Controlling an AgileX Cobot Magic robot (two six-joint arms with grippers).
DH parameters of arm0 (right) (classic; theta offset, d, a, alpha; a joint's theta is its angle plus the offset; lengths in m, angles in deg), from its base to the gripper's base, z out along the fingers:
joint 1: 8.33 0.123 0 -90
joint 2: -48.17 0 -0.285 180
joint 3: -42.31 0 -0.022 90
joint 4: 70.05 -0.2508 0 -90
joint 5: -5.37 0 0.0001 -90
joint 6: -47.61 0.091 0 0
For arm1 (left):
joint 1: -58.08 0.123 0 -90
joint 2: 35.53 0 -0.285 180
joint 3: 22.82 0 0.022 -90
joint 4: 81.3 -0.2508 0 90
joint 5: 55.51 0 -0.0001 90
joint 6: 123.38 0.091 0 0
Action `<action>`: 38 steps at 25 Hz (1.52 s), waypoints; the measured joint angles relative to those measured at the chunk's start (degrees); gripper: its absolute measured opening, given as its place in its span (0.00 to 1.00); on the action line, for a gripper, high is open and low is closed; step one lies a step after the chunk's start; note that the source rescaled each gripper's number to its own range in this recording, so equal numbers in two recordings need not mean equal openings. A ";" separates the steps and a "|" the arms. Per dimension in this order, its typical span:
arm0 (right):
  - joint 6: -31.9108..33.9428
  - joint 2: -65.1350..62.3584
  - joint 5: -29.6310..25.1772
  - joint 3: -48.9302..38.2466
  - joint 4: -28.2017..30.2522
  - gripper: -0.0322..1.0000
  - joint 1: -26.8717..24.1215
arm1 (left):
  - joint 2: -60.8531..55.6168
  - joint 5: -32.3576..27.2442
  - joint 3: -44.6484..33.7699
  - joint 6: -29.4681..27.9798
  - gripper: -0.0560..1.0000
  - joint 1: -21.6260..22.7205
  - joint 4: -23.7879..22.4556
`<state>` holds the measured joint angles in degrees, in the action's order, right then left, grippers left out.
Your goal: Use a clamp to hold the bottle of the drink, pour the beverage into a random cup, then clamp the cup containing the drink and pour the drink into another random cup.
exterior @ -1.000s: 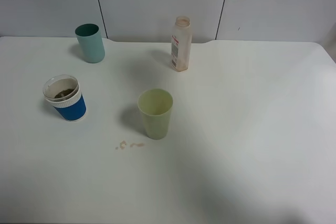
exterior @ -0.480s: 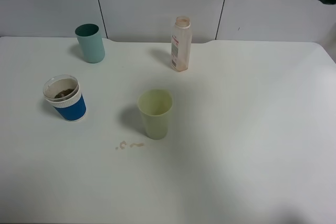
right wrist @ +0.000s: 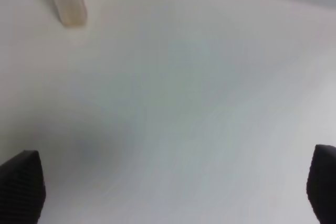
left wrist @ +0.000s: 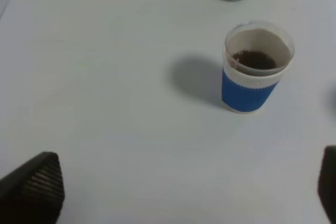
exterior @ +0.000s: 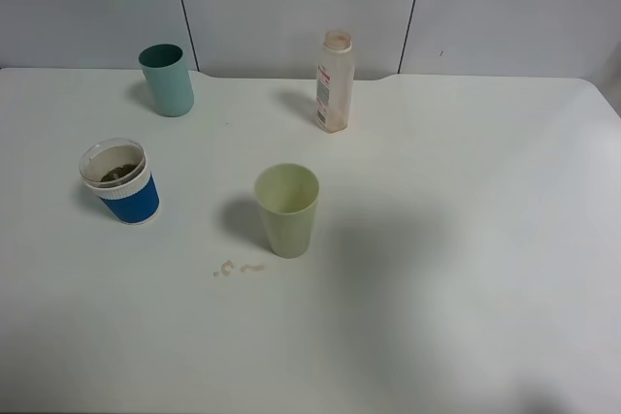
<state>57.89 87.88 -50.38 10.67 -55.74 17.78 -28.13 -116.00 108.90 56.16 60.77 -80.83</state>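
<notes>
The wide white table top [exterior: 466,239] looks smooth and matt, with only a weak sheen. The short blue cup with a white ribbed band [exterior: 124,184] has a clear, slightly glossy plastic rim. The plain teal-green plastic tumbler [exterior: 167,79] and the pale yellow-green plastic tumbler [exterior: 287,208], 2 in all, are smooth and dull. The small clear plastic bottle [exterior: 334,81] is cloudy, and I cannot tell the material of its red-and-white label [exterior: 324,84]. The black pads [left wrist: 37,184] of the left gripper [left wrist: 181,187] and of the right gripper [right wrist: 172,184] are matt and finely ribbed.

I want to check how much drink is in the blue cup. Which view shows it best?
The left wrist view: the blue cup is close and seen from above, brown drink visible inside. The exterior high view shows it smaller, contents dim. The right wrist view does not show it.
</notes>
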 joint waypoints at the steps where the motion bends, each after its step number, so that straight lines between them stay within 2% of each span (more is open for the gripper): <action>1: 0.21 -1.06 -1.21 -0.93 -0.25 1.00 0.00 | 0.00 0.00 0.00 0.00 0.93 0.00 0.00; 6: 0.36 -6.46 -5.49 -4.82 -2.43 1.00 0.00 | 0.00 0.00 0.00 0.00 0.93 0.00 0.00; 12: 0.51 -11.79 -7.00 -9.37 -5.93 1.00 0.00 | 0.00 0.00 0.00 0.00 0.93 0.00 0.00; 26: -0.20 -20.06 -6.06 -16.64 -7.54 1.00 0.00 | 0.00 0.00 0.00 0.00 0.93 0.00 0.00; 38: -0.29 -20.44 -5.28 -16.93 -7.54 1.00 0.00 | 0.00 0.00 0.00 0.00 0.93 0.00 0.00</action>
<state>57.60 67.44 -55.66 -6.26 -63.28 17.78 -28.13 -116.00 108.90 56.16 60.77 -80.83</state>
